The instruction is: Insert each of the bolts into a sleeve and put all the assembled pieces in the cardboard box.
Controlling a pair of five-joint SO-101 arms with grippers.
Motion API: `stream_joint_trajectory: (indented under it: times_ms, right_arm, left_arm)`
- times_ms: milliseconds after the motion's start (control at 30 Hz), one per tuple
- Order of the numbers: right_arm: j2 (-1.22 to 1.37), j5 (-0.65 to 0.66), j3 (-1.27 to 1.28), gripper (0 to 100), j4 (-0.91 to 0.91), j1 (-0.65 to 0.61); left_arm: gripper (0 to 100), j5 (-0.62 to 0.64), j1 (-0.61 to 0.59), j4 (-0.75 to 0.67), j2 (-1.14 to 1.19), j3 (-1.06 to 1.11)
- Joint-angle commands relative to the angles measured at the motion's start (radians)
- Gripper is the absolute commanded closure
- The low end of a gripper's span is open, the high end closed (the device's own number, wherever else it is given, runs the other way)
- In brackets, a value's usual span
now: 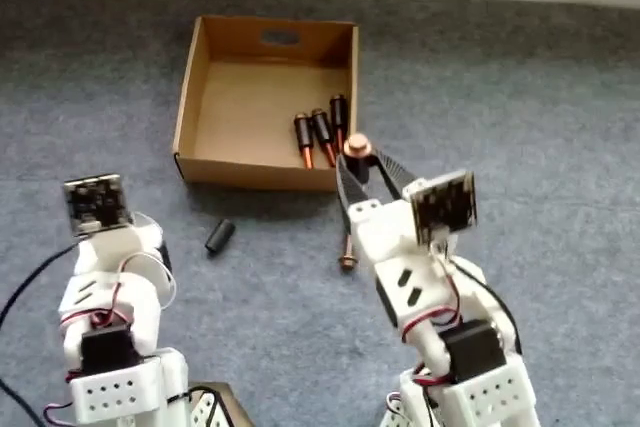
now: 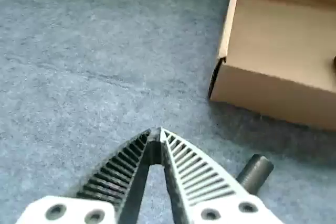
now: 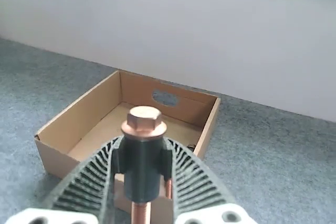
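Right wrist view: the right fingers (image 3: 92, 179) are clamped on a dark sleeve (image 3: 140, 166) with a copper bolt (image 3: 144, 121) through it, held upright, head on top, by the near corner of the cardboard box (image 3: 79, 121). The left fingers (image 2: 191, 174) are pressed together on nothing, near a loose sleeve (image 2: 255, 171) on the grey bench (image 2: 79, 51). Three assembled pieces (image 1: 320, 132) lie in the box, and a loose bolt (image 1: 346, 247) lies in front of it
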Motion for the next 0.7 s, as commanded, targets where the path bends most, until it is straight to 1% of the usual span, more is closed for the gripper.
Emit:
stream_joint_trajectory:
  times_ms: [0,100,200,267,333,400,567,667]
  right_arm:
    - [0.271,-0.066,-0.274,99.2,0.004,-0.007]
    - [0.461,-0.107,-0.398,99.2,0.002,-0.007]
    - [0.634,-0.161,-0.506,99.2,-0.001,-0.007]
    - [0.746,-0.187,-0.578,99.2,-0.004,-0.007]
    - [0.866,-0.198,-0.664,99.2,-0.004,-0.019]
    - [0.990,-0.196,-0.757,99.2,-0.004,-0.041]
    - [1.267,-0.193,-0.958,99.2,-0.004,-0.068]
    - [1.408,-0.192,-1.059,99.2,-0.002,-0.067]
  left_arm:
    - [97,-0.040,0.071,-0.078,-0.042,0.140]
    - [97,-0.043,0.127,-0.089,-0.085,0.177]
    - [97,-0.043,0.133,-0.095,-0.114,0.222]
    - [97,-0.086,0.134,-0.094,-0.122,0.229]
    - [97,-0.153,0.136,-0.091,-0.122,0.229]
    - [97,-0.187,0.156,-0.089,-0.122,0.229]
    - [97,-0.238,0.200,-0.054,-0.122,0.229]
    - [97,-0.244,0.205,-0.052,-0.122,0.229]
